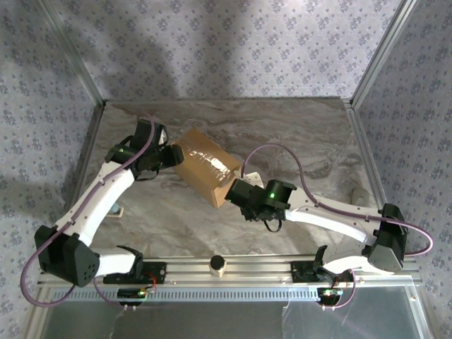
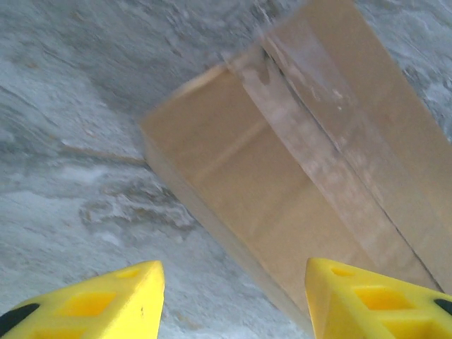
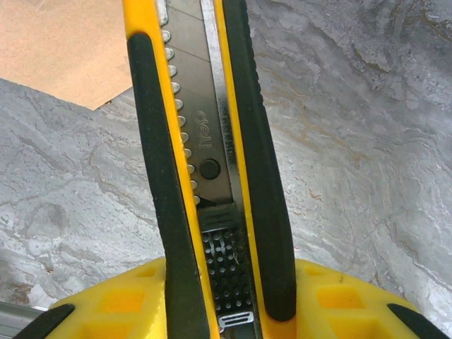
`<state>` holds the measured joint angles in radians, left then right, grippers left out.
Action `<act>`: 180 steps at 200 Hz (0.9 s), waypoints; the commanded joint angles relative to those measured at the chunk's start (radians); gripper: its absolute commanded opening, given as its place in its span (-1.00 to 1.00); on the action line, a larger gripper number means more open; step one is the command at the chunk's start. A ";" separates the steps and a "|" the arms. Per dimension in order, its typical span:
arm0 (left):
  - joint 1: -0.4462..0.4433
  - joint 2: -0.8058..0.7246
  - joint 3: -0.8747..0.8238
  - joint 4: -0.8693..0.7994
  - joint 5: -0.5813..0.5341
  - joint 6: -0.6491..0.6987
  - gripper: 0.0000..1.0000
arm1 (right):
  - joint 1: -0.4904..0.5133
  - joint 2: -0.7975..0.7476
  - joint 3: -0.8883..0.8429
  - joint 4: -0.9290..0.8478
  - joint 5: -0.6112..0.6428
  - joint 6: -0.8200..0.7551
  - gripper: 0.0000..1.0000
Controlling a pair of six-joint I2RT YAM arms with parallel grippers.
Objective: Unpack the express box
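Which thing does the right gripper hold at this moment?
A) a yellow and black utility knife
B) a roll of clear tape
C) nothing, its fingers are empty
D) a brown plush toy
A: in the right wrist view the right gripper is closed on the yellow and black utility knife, whose handle runs up from between the yellow fingers.

Tan cardboard express box [image 1: 205,166] mid-table, 1 gripper at each of its 2 ends.
The box lies slantwise on the grey marbled table [image 1: 304,134]. The left gripper [image 1: 168,155] sits just beside its far-left end, fingers apart. The right gripper [image 1: 236,192] is at its near-right end, clamped on a yellow-and-black utility knife [image 3: 205,141]. A small pale cylinder [image 1: 217,265] stands on the metal rail [image 1: 268,267] at the near edge.
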<state>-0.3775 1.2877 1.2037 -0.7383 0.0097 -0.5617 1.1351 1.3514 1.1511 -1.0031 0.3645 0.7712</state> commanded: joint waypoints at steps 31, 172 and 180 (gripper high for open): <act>0.099 0.104 0.101 -0.006 -0.010 0.059 0.13 | 0.005 0.021 0.074 -0.037 0.036 0.003 -1.00; 0.143 0.224 0.146 0.054 0.029 0.060 0.25 | 0.005 0.061 0.091 -0.055 0.019 -0.003 -1.00; 0.143 0.226 0.146 0.054 0.034 0.060 0.25 | 0.004 0.061 0.091 -0.056 0.019 -0.003 -1.00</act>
<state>-0.2401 1.5005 1.3216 -0.6975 0.0151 -0.5152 1.1351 1.4052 1.2148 -1.0321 0.3637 0.7704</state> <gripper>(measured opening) 0.625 0.354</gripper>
